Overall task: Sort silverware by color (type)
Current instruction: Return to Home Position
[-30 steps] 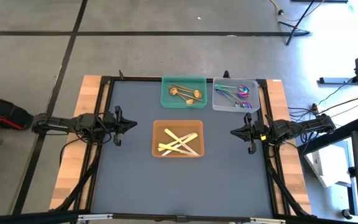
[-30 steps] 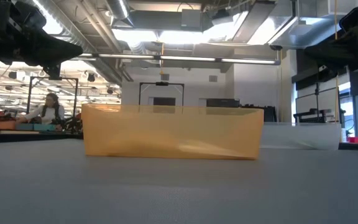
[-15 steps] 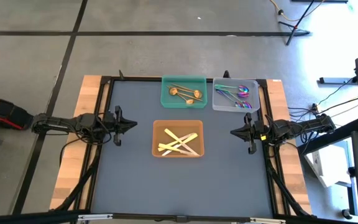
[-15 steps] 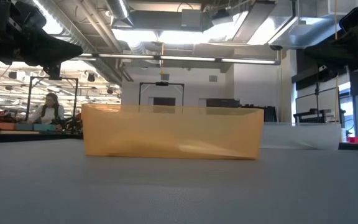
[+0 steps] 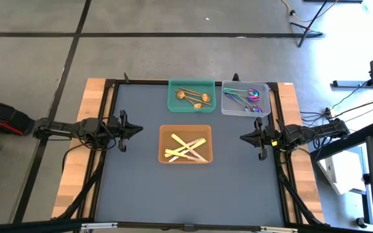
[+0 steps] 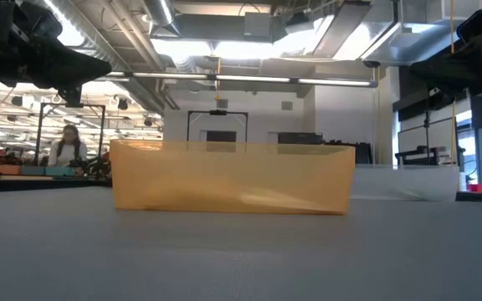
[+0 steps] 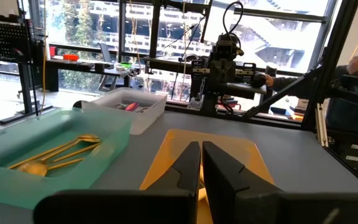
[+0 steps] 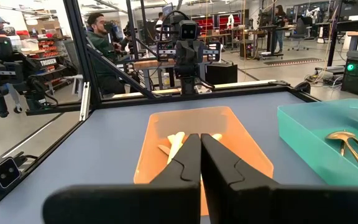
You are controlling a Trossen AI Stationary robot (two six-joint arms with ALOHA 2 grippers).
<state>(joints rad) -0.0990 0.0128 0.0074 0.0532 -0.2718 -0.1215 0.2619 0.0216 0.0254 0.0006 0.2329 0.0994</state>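
Gold-copper silverware [image 5: 194,97] lies in the green tray [image 5: 173,101] at the table's far middle. Iridescent purple-teal pieces [image 5: 246,98] lie in the clear tray [image 5: 228,107] to its right. Pale yellow-cream pieces [image 5: 186,149] lie in the orange tray [image 5: 167,133] at the centre, which also shows in the low view [image 6: 228,177]. My left gripper [image 5: 140,130] is shut and empty above the table's left side. My right gripper [image 5: 241,136] is shut and empty above the right side. Both point at the orange tray.
The dark table mat [image 5: 135,188] is bare in front of the orange tray and toward both arms. A black frame [image 5: 112,87] borders the mat. People sit in the room beyond the table, one showing in the low view [image 6: 65,146].
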